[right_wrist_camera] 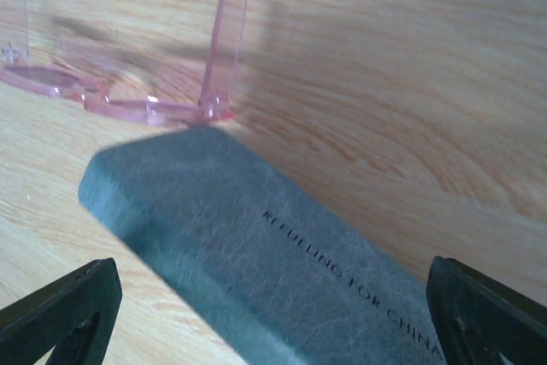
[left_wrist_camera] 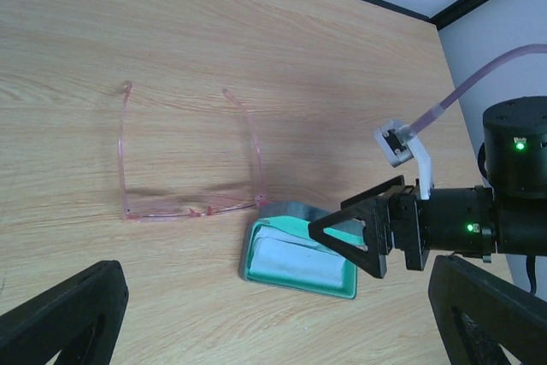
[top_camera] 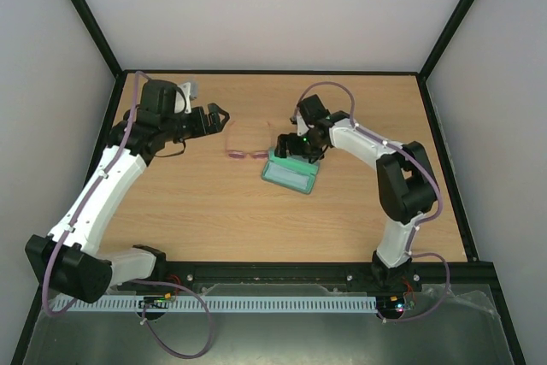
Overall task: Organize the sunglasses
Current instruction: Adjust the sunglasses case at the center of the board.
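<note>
- Jaws of the right gripper [top_camera: 286, 146] stand wide and empty, hovering right over the far edge of the open case [top_camera: 292, 175].
- Left gripper [top_camera: 220, 117] is spread wide too, holding nothing, up off the table [top_camera: 214, 211] and well to the far-left of the case.
- Between that gripper and the case lie the sunglasses [left_wrist_camera: 190, 209], temple arms unfolded and pointing away from the case. One hinge corner sits right at the case's corner; whether it touches I cannot tell.
- The case lies lid-open, green lining up, with something pale inside, perhaps a cloth.
- Judged from this, nothing is organized yet. Picking up the glasses, probably folding them, laying them in the case and closing it all remain.
</note>
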